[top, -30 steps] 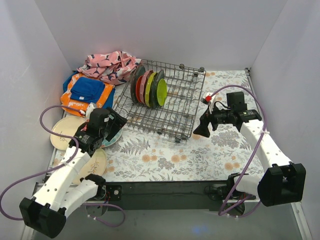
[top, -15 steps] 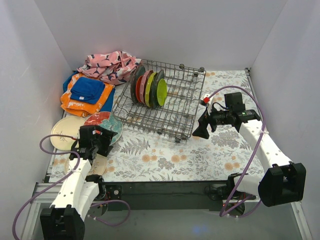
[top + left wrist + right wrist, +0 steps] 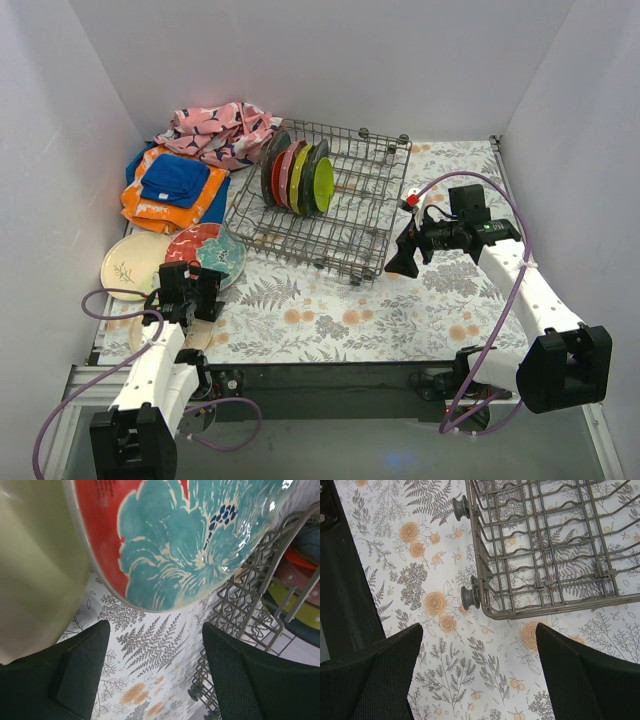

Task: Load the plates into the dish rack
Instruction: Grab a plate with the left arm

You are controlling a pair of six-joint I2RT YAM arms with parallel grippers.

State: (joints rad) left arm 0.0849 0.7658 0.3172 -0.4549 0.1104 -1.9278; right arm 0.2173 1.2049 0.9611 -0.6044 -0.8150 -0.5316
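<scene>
Wide shot first: the floral tabletop [image 3: 330, 310] carries the dish rack [image 3: 330, 205] at centre-back. A row of plates [image 3: 297, 176] stands on edge in the rack's left end, and the rest of its tines are bare.

Three loose plates lie flat at the left, the red plate with the teal flower [image 3: 205, 250] and two cream plates [image 3: 128, 262] beside it.

The left end effector [image 3: 193, 283] sits just on the near side of the red plate, fingers pointing at its near rim, jaws apart and nothing between them. The plate is round, so there is no long axis to line up. What counts, I'd say, is getting a finger under that low rim. The left arm is far the nearer one.

The right end effector [image 3: 403, 258] hangs by the rack's near right corner, spread wide and empty.

The left wrist view shows what the overhead cannot: the red plate's rim overlapping a cream plate, with the rack wires close on the right. The right wrist view shows only the rack corner and the bare cloth.
</scene>
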